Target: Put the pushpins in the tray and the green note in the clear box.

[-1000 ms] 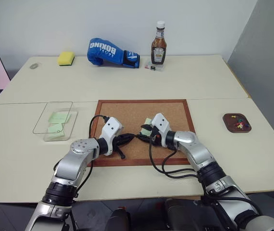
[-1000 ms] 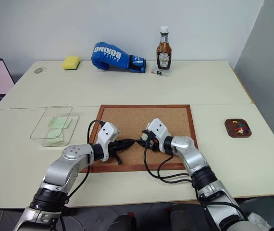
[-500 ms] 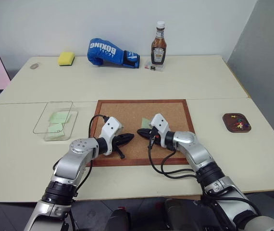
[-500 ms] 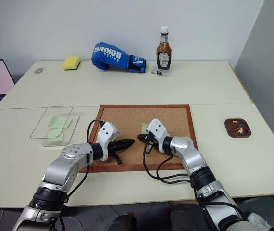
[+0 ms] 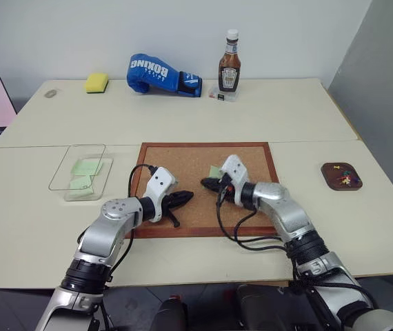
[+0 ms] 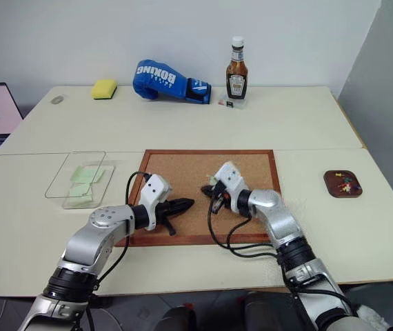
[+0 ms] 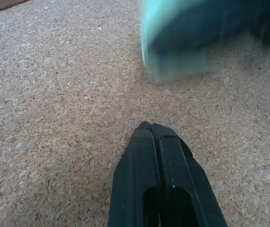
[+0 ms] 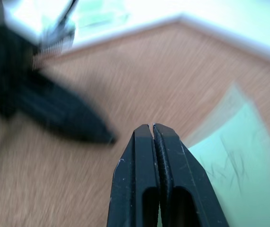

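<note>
Both grippers over the wood-framed cork board (image 5: pixel 183 162), left gripper (image 5: pixel 187 197) fingers pressed together and empty, right gripper (image 5: pixel 208 183) fingers closed, apparently pinching the small pale green square paper note (image 8: pixel 220 165).

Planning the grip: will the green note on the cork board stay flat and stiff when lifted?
Probably floppy: the note is thin paper, and one edge seems to curl off the cork board. Likely very light, so a push may slide or crumple it. Pinching the raised edge looks easiest.
</note>
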